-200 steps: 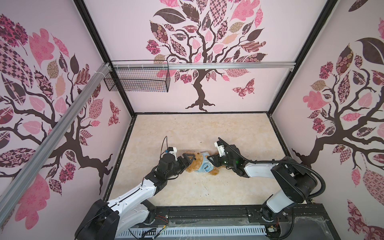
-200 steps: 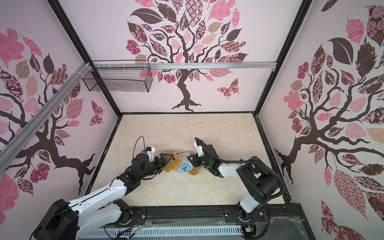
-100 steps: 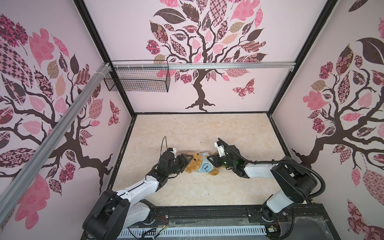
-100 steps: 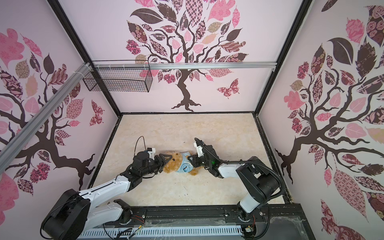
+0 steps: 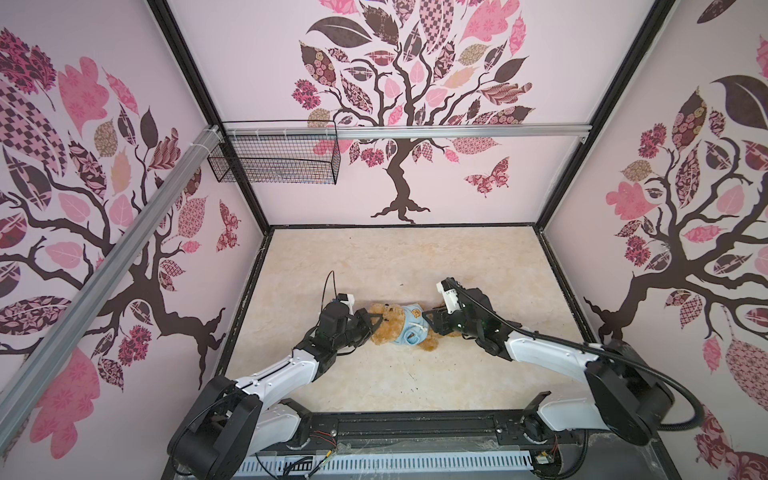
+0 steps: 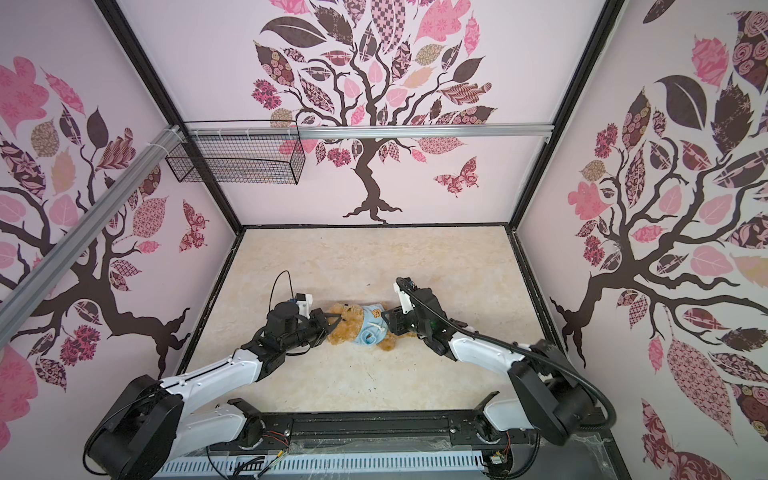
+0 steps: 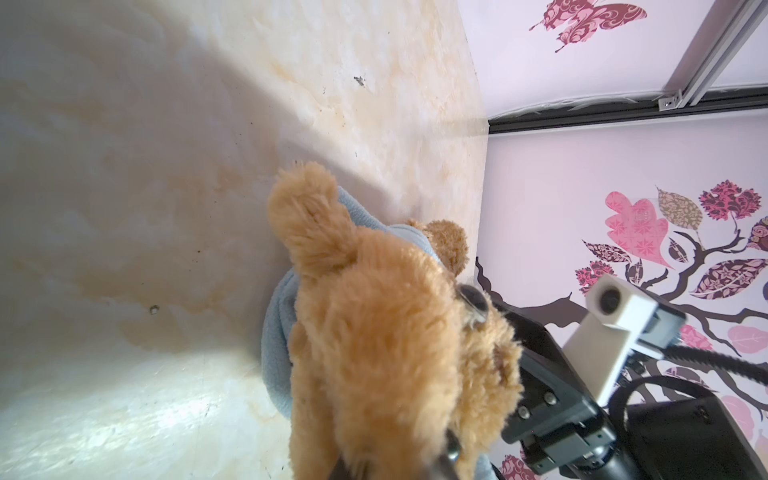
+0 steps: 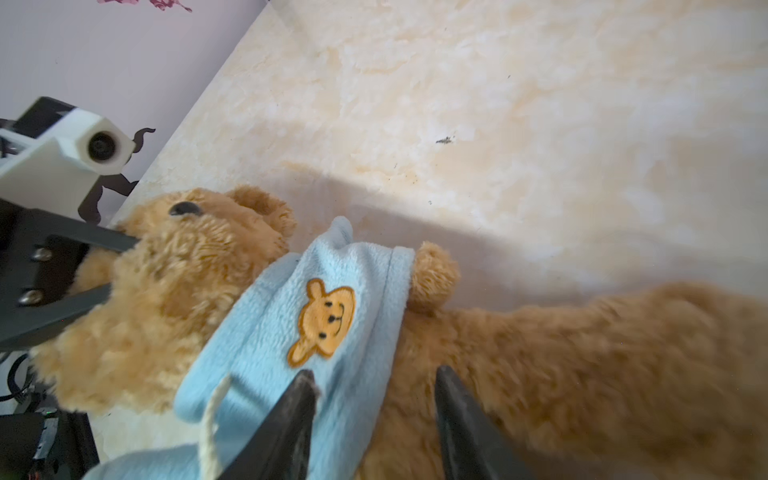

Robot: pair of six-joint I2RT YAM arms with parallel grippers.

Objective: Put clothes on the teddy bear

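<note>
The teddy bear [image 5: 386,334] [image 6: 344,332] is laid face up near the middle of the worktop [image 5: 415,257], with its head turned towards the left arm. A light blue shirt [image 8: 266,332] is worn over its chest. An orange emblem [image 8: 324,322] is shown on the shirt's front, and a cream cord [image 8: 210,419] is hung from it.

The fur of the head is pinched by the closed left hand [image 5: 376,322] [image 6: 332,321], whose tips are hidden in the left wrist view by the head itself.

The right hand [image 8: 374,399] [image 5: 432,323] is held open at the shirt's lower edge. One finger is set on the fleece and the other over the bare brown belly.

A wire basket [image 5: 274,160] is hung well apart, high on the back wall's rail [image 5: 457,131].
</note>
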